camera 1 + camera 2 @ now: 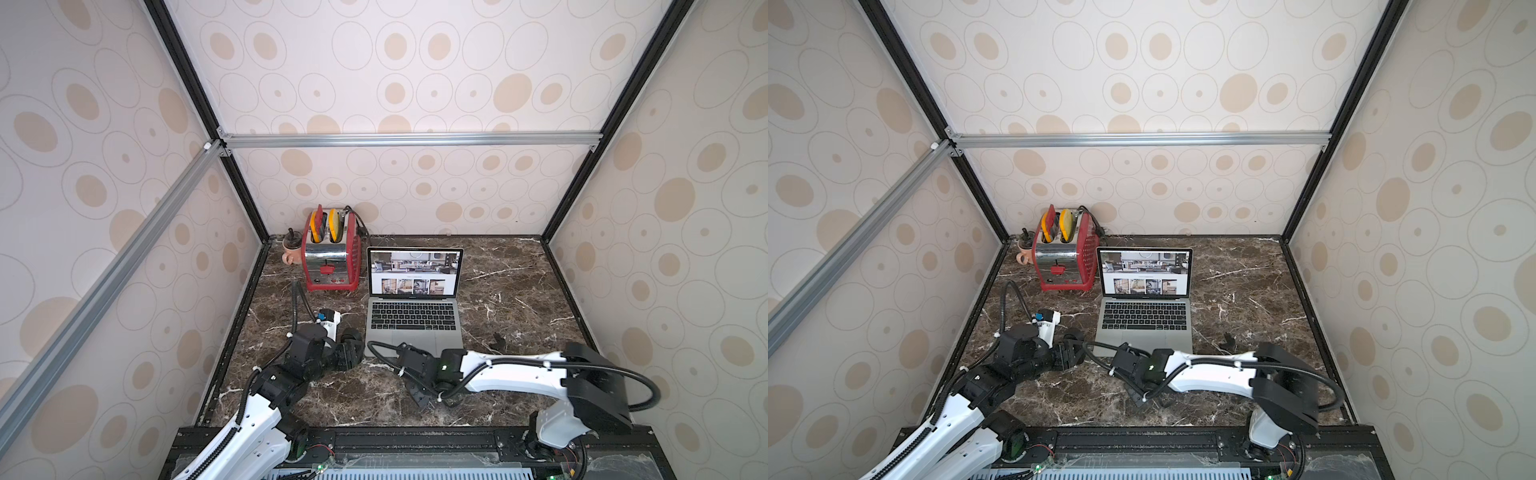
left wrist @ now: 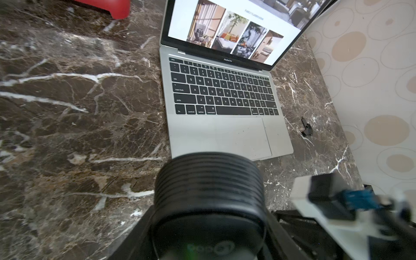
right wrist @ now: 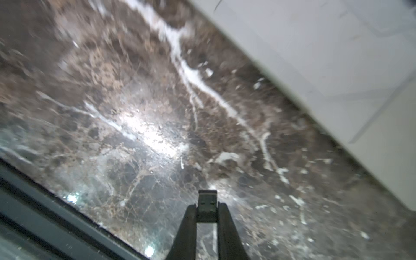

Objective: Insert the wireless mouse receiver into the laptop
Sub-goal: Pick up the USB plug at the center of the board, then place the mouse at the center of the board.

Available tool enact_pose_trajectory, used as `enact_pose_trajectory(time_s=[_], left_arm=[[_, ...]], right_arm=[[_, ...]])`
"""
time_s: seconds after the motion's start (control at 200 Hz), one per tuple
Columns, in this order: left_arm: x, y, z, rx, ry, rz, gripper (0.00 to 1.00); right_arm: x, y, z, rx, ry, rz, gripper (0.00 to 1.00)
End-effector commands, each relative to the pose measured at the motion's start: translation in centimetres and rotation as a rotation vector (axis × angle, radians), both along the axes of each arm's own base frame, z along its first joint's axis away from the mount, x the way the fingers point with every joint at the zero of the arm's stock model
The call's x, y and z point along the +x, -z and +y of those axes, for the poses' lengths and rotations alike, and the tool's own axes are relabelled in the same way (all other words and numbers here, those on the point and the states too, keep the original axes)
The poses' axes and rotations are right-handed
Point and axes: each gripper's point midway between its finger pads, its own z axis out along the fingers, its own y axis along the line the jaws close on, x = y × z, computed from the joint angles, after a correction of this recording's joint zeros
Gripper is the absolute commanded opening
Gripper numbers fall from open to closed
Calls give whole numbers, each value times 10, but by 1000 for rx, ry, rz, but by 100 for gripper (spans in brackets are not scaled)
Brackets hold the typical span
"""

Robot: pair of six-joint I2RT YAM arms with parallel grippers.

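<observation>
Closest to me, the right gripper (image 3: 207,205) hangs low over the marble table (image 1: 519,291), just short of the front edge of the laptop (image 1: 414,309). Its jaws stand narrow, pinching the wireless mouse receiver (image 3: 207,200) at the very fingertips (image 3: 191,208). One end pokes out free beyond them, which is what a push into a socket needs. The wrist view is smeared, so I can't say which end is the plug.

A little further on, the left gripper (image 1: 348,353) sits by the laptop's front left corner, its jaws a little over half open. A black ribbed body (image 2: 209,180) fills its camera and hides the fingers, so I cannot tell whether they clamp it.

The laptop lies open and flat, its lit screen facing me. No view shows a port. I judge it sits on a side edge, so the receiver has to travel round a corner.

A small black piece (image 2: 306,130) lies just right of the laptop, and I can't identify it. At the back, a red toaster (image 1: 330,253) stands well clear.
</observation>
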Motion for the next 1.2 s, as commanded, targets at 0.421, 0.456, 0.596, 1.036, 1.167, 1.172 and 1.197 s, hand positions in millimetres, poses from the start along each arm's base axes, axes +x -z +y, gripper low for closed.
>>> enact_pose_trajectory(time_s=[0.421,0.456,0.596,1.036,1.167,1.172,1.197], left_arm=[[-99,65,-103,322,626,61,0],[-104,70,-108,348,657,65,0],[-121,85,-123,493,787,46,0],[-113,104,-128,685,822,31,57],[-108,103,-126,691,822,-16,70],[-108,103,-126,692,822,-17,70],[-107,101,-126,690,820,-28,73]], right_arm=[[60,-58,-115,114,121,-124,0],[64,-57,-118,114,131,-115,0],[71,-51,-122,132,139,-83,0],[87,-25,-143,179,269,-8,0],[91,-13,-145,159,283,31,0],[91,-12,-145,157,285,33,0],[92,-10,-146,151,286,39,0]])
